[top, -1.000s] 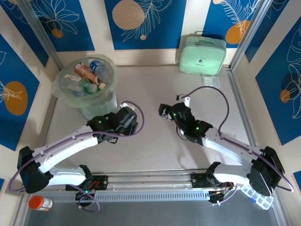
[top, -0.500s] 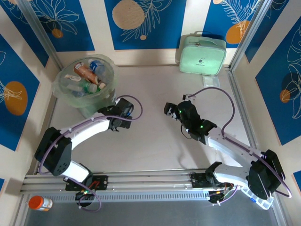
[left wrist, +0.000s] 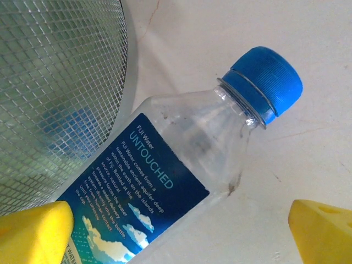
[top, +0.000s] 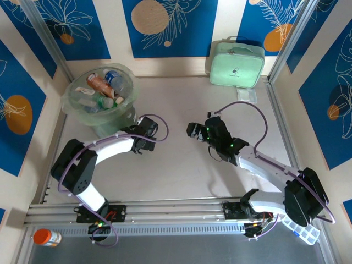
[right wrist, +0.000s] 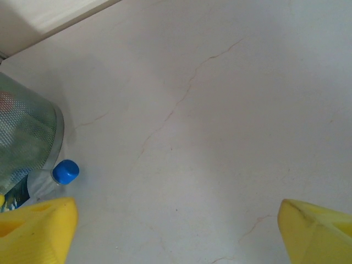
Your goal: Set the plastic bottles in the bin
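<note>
left wrist, one blue-capped bottle [left wrist: 181, 165] beside one bin [left wrist: 55, 82], left hand [left wrist: 176, 234] spread, right hand [right wrist: 176, 231] spread

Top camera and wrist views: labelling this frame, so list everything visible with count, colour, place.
table: one, off-white.
bin: one, translucent pale green, far left.
Fiji Water bottle: one, clear with blue cap and label, on table beside bin.
crushed bottles: several, clear, green, red-orange labelled, inside bin.
zippered case: one, mint green, far right.
pill jar: one, orange, near-left corner.
organiser box: one, clear, near-right corner.
left hand: one, yellow fingers, open over Fiji Water bottle.
right hand: one, yellow fingers, open, mid-table.
</note>
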{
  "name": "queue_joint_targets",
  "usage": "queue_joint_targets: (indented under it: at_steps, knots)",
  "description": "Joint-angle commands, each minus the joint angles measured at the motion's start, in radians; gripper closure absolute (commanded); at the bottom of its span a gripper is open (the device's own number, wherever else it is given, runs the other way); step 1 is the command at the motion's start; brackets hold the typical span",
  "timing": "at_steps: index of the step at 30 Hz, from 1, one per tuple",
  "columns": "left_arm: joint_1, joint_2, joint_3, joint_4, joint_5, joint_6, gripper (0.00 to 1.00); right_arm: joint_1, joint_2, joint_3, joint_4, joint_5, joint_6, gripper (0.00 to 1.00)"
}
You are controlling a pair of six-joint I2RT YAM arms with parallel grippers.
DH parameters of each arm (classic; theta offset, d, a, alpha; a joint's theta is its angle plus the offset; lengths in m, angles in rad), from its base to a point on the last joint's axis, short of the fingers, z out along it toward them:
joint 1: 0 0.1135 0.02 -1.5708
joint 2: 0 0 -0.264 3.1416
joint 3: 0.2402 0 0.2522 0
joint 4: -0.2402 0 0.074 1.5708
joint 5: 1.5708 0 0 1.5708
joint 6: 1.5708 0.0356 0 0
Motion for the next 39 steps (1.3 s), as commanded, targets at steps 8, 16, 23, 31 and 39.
queue_joint_targets:
  at_steps: [8,16,23,31,39]
  knots:
    - [0.005,0.061,-0.001,0.022,0.063,0.021,0.05,-0.001,0.037,0.051,0.014,-0.044,-0.013,0.06]
    - [-0.004,-0.01,-0.024,0.003,0.149,-0.011,0.22,0.0,0.037,0.053,0.009,-0.038,-0.012,0.06]
    - [-0.068,-0.123,-0.066,-0.028,0.184,-0.04,0.19,0.001,0.041,0.054,0.011,-0.041,-0.013,0.06]
    - [-0.099,-0.229,-0.053,-0.066,0.129,-0.045,0.13,0.001,0.045,0.055,0.009,-0.034,-0.016,0.06]
    - [-0.03,-0.149,-0.041,-0.011,0.078,-0.025,0.01,0.001,0.065,0.067,0.006,-0.056,-0.021,0.06]
